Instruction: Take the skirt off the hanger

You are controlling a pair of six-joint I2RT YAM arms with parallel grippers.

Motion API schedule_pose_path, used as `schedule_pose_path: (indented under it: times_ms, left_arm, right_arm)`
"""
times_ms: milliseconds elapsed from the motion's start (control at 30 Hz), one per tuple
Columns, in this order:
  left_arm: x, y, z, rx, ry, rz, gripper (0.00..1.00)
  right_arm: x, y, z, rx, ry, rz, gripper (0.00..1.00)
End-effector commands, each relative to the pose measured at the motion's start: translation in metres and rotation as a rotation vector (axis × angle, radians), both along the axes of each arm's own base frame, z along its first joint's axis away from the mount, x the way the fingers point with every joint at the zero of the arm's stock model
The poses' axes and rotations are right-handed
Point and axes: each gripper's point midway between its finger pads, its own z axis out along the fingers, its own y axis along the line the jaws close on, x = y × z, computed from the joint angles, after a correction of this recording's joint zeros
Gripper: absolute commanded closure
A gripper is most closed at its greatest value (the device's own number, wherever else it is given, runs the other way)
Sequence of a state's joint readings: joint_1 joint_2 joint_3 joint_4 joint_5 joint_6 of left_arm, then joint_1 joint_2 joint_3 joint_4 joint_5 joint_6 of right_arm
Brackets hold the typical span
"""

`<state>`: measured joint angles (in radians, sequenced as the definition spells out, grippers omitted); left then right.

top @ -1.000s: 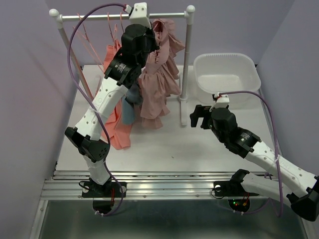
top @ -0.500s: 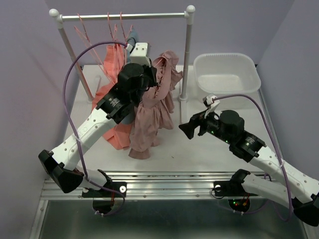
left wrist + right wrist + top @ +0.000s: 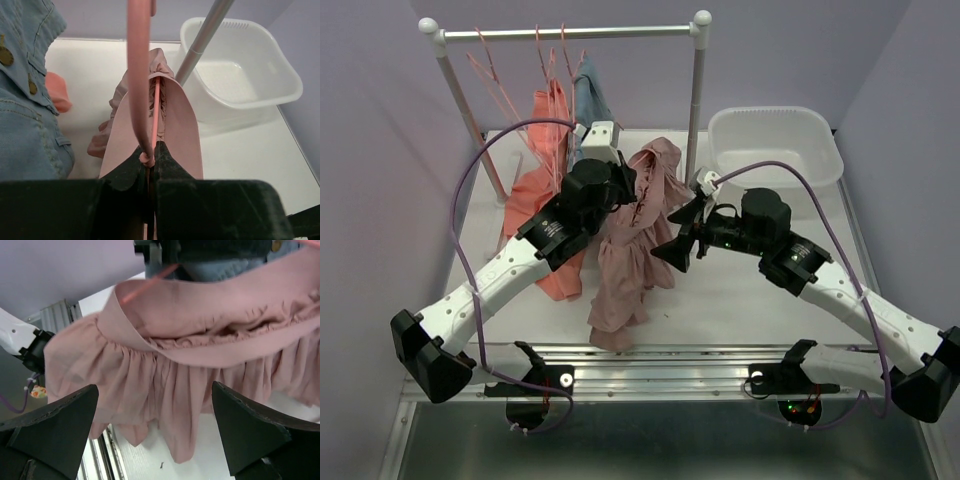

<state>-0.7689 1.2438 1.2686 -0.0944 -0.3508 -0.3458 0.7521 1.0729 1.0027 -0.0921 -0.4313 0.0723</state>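
Pink fabric skirt (image 3: 620, 270): soft, light, limp, likely to slide. Hangs by its waistband on hanger (image 3: 140, 75), off rack (image 3: 698, 100), above table (image 3: 740, 300). Left gripper (image 3: 149, 159) clenched on hanger. Right gripper (image 3: 155, 412) spread wide beside the ruffles. The waistband looks like the best hold.

I work in a robotics lab cell, not a home or shop. Plain lilac walls (image 3: 380, 150) close in behind and on both sides of a small rack (image 3: 620, 31), which stands on a bare white counter (image 3: 710, 310). In front of the rack, a slotted metal rail (image 3: 660, 375) runs along the counter's near edge, and my purple cables (image 3: 454, 235) loop loose above it. Right of the rack sits a white tub (image 3: 775, 145). A few clothes (image 3: 552, 110) hang from the rack.
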Motion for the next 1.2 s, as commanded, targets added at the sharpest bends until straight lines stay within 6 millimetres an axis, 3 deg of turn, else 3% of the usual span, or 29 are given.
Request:
schedule_pose_path:
  times_ms: [0, 100, 400, 500, 633, 900, 1033, 1167]
  left_arm:
    - [-0.011, 0.006, 0.053, -0.163, -0.121, 0.001, 1.00]
    - [-0.014, 0.008, 0.054, -0.177, -0.120, 0.007, 1.00]
    - [-0.012, 0.001, 0.051, -0.195, -0.101, -0.004, 1.00]
    - [-0.012, 0.001, 0.050, -0.203, -0.097, 0.003, 1.00]
    - [-0.009, 0.002, 0.046, -0.196, -0.092, 0.016, 1.00]
    - [-0.008, -0.004, 0.040, -0.196, -0.077, 0.002, 1.00]
    - [-0.006, -0.004, 0.039, -0.200, -0.074, 0.009, 1.00]
    - [-0.003, -0.004, 0.039, -0.197, -0.077, 0.023, 1.00]
  right_arm:
    - [0.001, 0.012, 0.054, 0.060, -0.131, 0.081, 0.00]
    - [-0.003, 0.021, 0.059, 0.075, -0.139, 0.141, 0.00]
    - [-0.011, 0.048, 0.038, 0.061, -0.110, 0.333, 0.01]
    - [-0.005, 0.054, 0.036, 0.069, -0.110, 0.328, 0.08]
    - [-0.008, 0.057, 0.036, 0.088, -0.078, 0.352, 0.25]
    - [-0.006, 0.058, 0.043, 0.112, -0.120, 0.348, 0.30]
    - [-0.009, 0.063, 0.043, 0.106, -0.106, 0.372, 0.45]
    - [-0.016, 0.064, 0.033, 0.072, -0.113, 0.418, 0.71]
